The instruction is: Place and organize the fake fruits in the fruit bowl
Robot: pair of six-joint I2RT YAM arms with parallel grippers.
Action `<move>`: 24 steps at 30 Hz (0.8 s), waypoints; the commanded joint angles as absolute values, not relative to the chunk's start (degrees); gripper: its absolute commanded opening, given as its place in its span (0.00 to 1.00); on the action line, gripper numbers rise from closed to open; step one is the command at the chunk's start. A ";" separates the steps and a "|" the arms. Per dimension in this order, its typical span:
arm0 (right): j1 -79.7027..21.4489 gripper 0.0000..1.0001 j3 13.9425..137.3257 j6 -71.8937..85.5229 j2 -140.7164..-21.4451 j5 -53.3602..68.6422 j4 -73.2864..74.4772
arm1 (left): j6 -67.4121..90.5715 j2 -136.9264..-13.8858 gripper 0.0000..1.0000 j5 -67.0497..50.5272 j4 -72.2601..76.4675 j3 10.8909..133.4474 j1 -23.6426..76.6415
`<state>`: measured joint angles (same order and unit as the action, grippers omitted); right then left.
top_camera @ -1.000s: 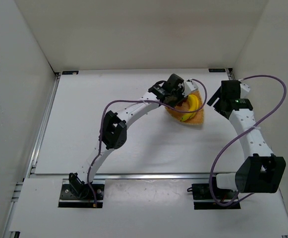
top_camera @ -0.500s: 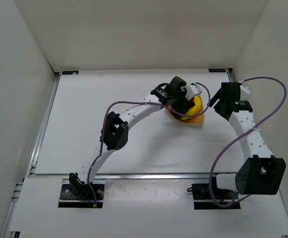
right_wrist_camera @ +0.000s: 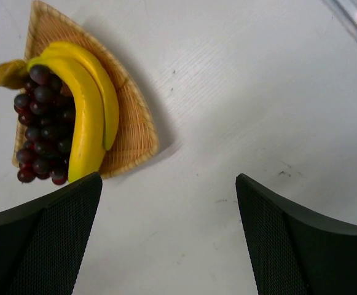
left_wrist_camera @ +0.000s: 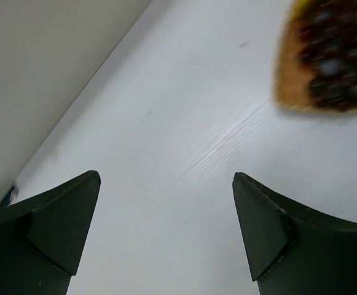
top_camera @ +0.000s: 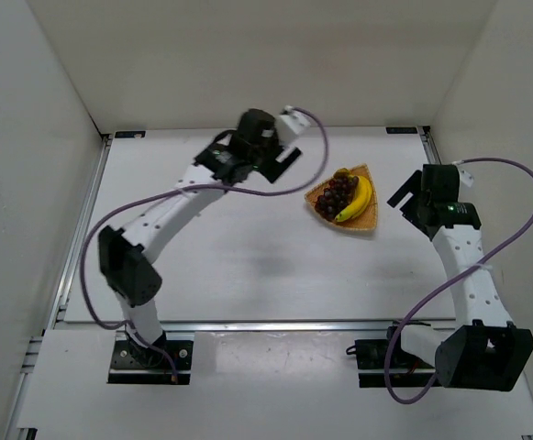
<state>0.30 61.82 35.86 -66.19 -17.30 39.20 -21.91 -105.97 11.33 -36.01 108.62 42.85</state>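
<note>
The fruit bowl, an orange-tan woven basket (top_camera: pixel 364 223), lies at the table's right middle. In it the dark grapes (top_camera: pixel 336 194) rest on the left and the yellow banana bunch (top_camera: pixel 359 199) curves along the right. The right wrist view shows the basket (right_wrist_camera: pixel 131 131), the banana (right_wrist_camera: pixel 86 109) and the grapes (right_wrist_camera: pixel 39 130) at upper left. My left gripper (top_camera: pixel 287 157) hovers open and empty to the basket's upper left; in its own view (left_wrist_camera: pixel 166 179) the basket (left_wrist_camera: pixel 287 67) and grapes (left_wrist_camera: pixel 335 55) are blurred at upper right. My right gripper (top_camera: pixel 401 196) is open and empty just right of the basket, over bare table (right_wrist_camera: pixel 169 179).
White walls close in the table on the left, back and right. A metal rail (top_camera: pixel 83 225) runs along the left edge. Both arm bases (top_camera: pixel 147 353) sit at the near edge. A purple cable (top_camera: pixel 514 229) loops off the right arm.
My left gripper has opened, left the grapes in the basket and swung away up and to the left. The right gripper has backed off a little from the basket.
</note>
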 commanded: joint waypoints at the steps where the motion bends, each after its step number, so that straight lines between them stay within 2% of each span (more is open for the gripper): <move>1: 0.96 0.93 57.93 36.21 -63.38 -13.27 40.43 | -16.54 -97.40 1.00 17.49 -42.26 100.21 31.23; 6: 1.58 0.93 52.74 37.35 -59.24 -12.74 40.43 | -9.33 -85.82 1.00 15.21 -51.42 90.55 14.18; 9: 2.19 0.94 50.81 37.97 -57.93 -13.27 40.43 | -8.09 -76.16 1.00 13.72 -50.37 78.96 1.45; 13: 2.20 0.94 50.80 38.50 -57.39 -12.75 40.43 | -7.56 -65.58 1.00 10.65 -48.96 63.24 -6.39; 17: 2.72 0.94 51.85 39.11 -57.39 -11.17 40.43 | -5.63 -59.33 1.00 8.09 -48.96 56.17 -8.79; 24: 2.72 0.94 51.86 39.64 -57.92 -10.11 40.96 | -0.97 -58.80 1.00 6.77 -46.85 54.49 -8.79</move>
<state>2.55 50.68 38.98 -58.33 -11.35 40.60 -4.19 -59.22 9.50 -48.93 54.78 -8.51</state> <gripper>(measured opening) 0.940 0.997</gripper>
